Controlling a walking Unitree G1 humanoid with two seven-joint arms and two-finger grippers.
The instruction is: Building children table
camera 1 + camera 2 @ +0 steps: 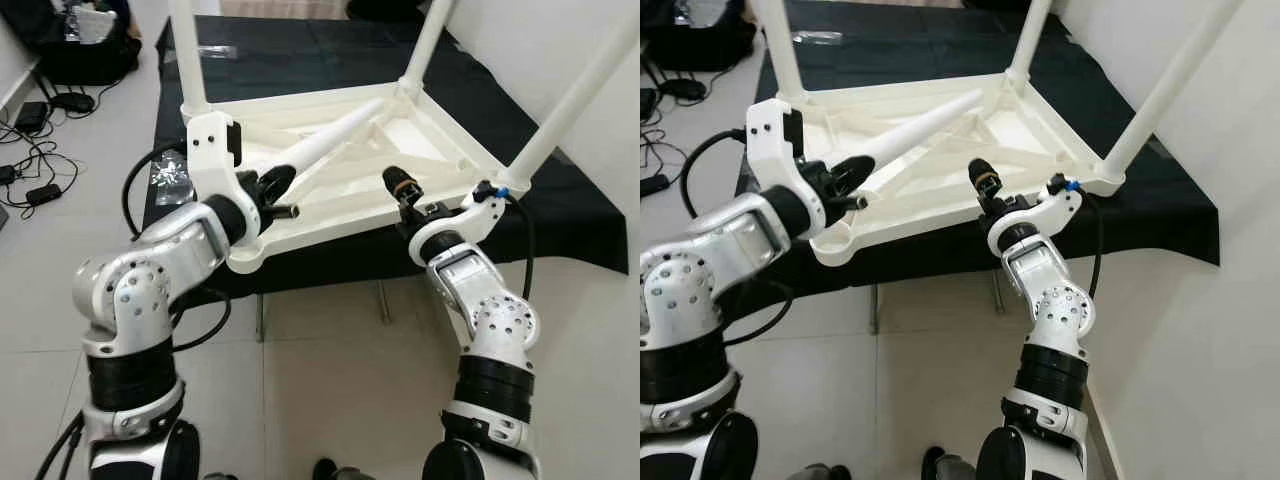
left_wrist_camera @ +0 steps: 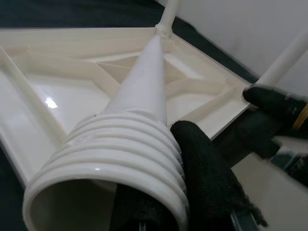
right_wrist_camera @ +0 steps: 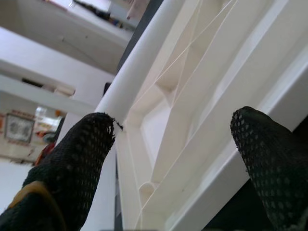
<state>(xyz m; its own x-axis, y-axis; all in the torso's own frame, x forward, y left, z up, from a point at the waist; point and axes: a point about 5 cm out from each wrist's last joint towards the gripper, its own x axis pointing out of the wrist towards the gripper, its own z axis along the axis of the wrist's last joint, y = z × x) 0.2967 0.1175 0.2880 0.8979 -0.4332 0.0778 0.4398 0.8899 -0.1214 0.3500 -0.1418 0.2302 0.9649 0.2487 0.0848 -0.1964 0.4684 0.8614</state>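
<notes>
Gripping the loose leg [image 1: 330, 145], left hand [image 1: 272, 192] is closed; right hand [image 3: 173, 159] gapes empty.

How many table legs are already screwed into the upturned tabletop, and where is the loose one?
3: far-left corner, far-right corner, near-right corner. The loose leg lies across the tabletop, held by the left claw.

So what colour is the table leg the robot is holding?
Creamy white, best seen in the left wrist view: the table leg in the left gripper.
</notes>
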